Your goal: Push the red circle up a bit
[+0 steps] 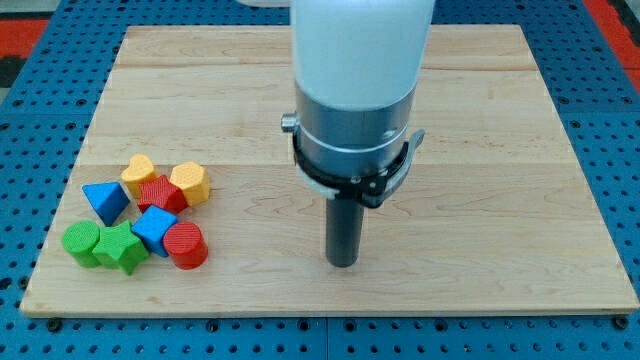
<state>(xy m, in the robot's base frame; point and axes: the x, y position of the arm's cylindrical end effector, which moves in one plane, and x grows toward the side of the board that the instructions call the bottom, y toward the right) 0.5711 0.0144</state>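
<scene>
Lying well to the view's left of my tip [343, 263], level with it: red ribbed plastic circle [185, 245]. No hand fitted, so no open/closed state; tip touches nothing and must get below the circle.

White cylindrical arm, grey metal collar, black clamp, dark rod, my tip [343, 264]

The wooden board [330, 150] is seen from above its near edge, looking down. Only one view is given, set close.
</scene>
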